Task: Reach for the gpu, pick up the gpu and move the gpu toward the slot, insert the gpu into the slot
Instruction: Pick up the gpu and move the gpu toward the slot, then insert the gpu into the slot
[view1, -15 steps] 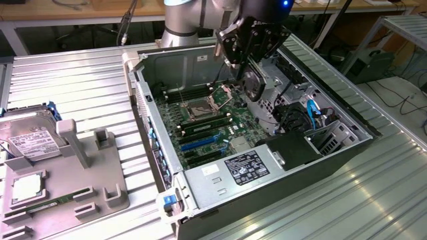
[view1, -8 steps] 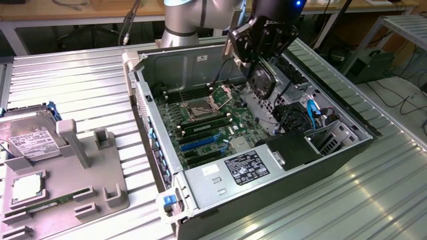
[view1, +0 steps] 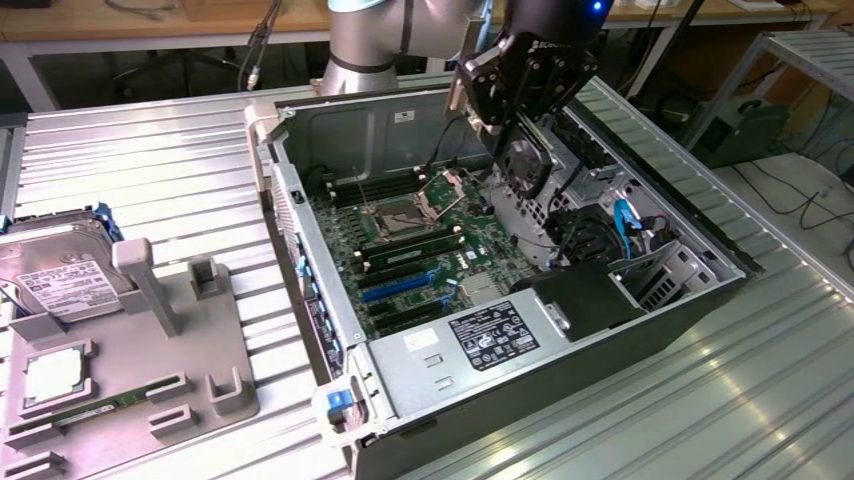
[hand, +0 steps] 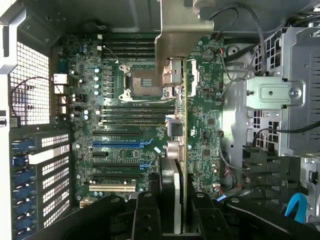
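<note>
Gripper (view1: 521, 120) clenched on the gpu (view1: 527, 165) — that is how I stand now, with the card pinched between my fingers (hand: 145, 215) and hanging on edge inside the open case (view1: 310, 215), its fan facing out in the exterior view. Reaching and picking up are done, as I judge it: the gpu is off whatever it lay on and rides with me above the motherboard (hand: 202, 125), not touching it as far as I can see. From the wrist view I look straight down the card's thin edge (hand: 184, 150), with its silver bracket (hand: 175, 35) at the far end from my gripper (hand: 172, 212). The slots (hand: 119, 142) lie to one side of the card, near but not under it, and the card's long edge runs across their line, not along it. So the carry toward the slot looks only partly done, and the insertion is not yet made — every slot I can see stands bare. Which of them is the one meant, I cannot tell.
</note>
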